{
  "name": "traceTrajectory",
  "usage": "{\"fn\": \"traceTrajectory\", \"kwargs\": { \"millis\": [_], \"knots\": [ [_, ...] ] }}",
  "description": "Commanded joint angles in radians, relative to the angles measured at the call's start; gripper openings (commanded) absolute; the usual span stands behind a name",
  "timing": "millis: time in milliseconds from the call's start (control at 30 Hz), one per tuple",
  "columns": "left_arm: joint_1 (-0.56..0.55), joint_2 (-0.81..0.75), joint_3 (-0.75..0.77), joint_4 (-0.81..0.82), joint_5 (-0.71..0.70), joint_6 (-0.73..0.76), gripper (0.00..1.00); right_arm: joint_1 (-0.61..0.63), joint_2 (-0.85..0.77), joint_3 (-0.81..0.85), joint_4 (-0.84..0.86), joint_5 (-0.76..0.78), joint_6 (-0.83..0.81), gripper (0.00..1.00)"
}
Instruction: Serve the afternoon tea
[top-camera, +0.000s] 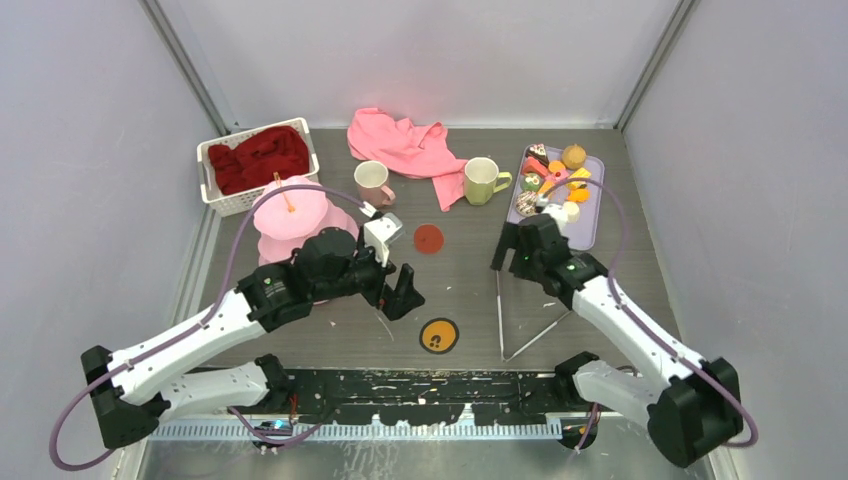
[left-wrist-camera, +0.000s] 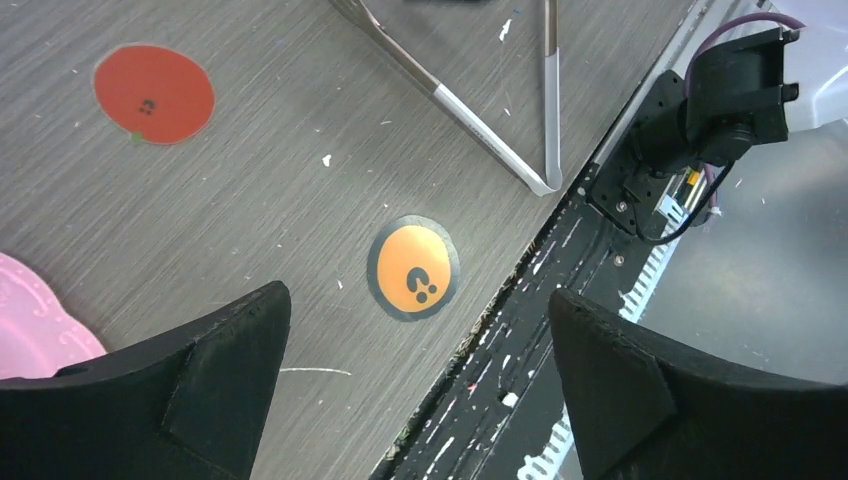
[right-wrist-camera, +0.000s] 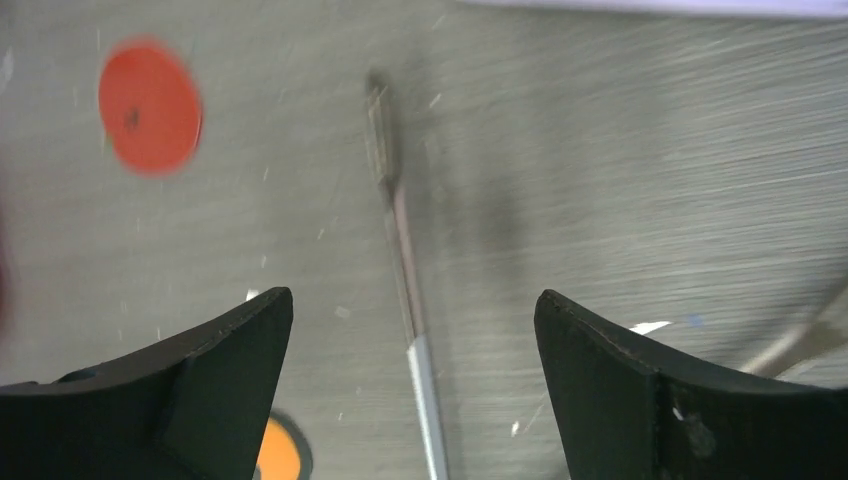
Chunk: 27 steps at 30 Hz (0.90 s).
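- Right end effector spread, empty, over tongs, whose arm runs crosswise to its closing line.
- Left end effector spread, empty; pastries lie nearer the right.

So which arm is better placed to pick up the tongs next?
Right. The right gripper, open, hangs over one leg of the tongs; the left gripper, also open, sits farther off beside the cake stand.

My grey table carries a cake stand, basket, pink cloth, pink mug, green mug and tray at the back; red disc, orange disc and tongs lie nearer me.
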Motion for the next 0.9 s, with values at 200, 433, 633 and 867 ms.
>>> {"fn": "traceTrajectory", "kwargs": {
  "millis": [200,433,633,867],
  "knots": [
    [-0.017,0.023,-0.029,0.171,-0.031,-0.032,0.99,0.109,0.256,-0.050,0.146,-0.135,-0.016,0.76],
    [-0.016,0.026,-0.036,0.173,-0.060,-0.014,0.99,0.118,0.387,-0.047,0.212,-0.187,-0.075,0.51],
    [-0.016,0.021,-0.059,0.197,-0.082,-0.021,0.99,0.180,0.420,-0.017,0.270,-0.343,-0.166,0.42],
    [-0.018,-0.006,-0.081,0.216,-0.135,-0.019,0.99,0.327,0.456,0.087,0.163,-0.198,-0.276,0.56]
  ]
}}
